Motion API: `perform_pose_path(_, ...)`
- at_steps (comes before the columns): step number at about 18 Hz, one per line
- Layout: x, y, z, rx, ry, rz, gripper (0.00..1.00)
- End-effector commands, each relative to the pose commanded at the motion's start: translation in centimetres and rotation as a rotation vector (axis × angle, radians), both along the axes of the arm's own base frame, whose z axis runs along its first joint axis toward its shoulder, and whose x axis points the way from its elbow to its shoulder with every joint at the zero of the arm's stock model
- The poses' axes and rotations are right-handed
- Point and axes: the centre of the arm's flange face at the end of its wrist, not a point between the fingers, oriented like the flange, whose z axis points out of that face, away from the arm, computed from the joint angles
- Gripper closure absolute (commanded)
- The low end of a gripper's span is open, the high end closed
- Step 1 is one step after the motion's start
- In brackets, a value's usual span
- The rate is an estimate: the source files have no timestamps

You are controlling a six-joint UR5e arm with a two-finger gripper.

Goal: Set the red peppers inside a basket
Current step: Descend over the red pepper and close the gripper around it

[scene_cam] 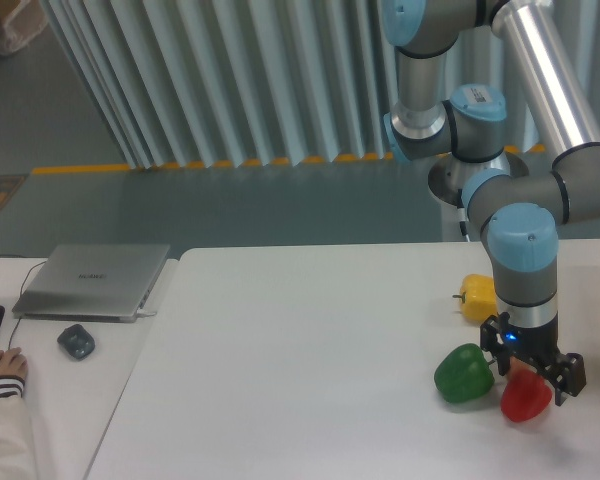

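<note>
The red pepper (525, 399) lies on the white table (310, 370) near the front right, just right of the green pepper (465, 374). My gripper (530, 378) points straight down right over the red pepper, with its fingers spread well above the pepper's top. The jaws look open above it, not closed on it. The pepper's stem is hidden by the gripper. No basket is in view.
A yellow pepper (478, 297) lies behind the green one. A closed laptop (95, 280) and a mouse (76, 341) sit on the left table. A person's hand (2, 368) rests at the left edge.
</note>
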Motion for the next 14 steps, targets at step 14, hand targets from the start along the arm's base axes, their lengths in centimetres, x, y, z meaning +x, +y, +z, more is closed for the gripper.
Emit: perform_pose_path(14,0.3,0.3,-2.5,-0.03,-0.028,-0.003,0.0)
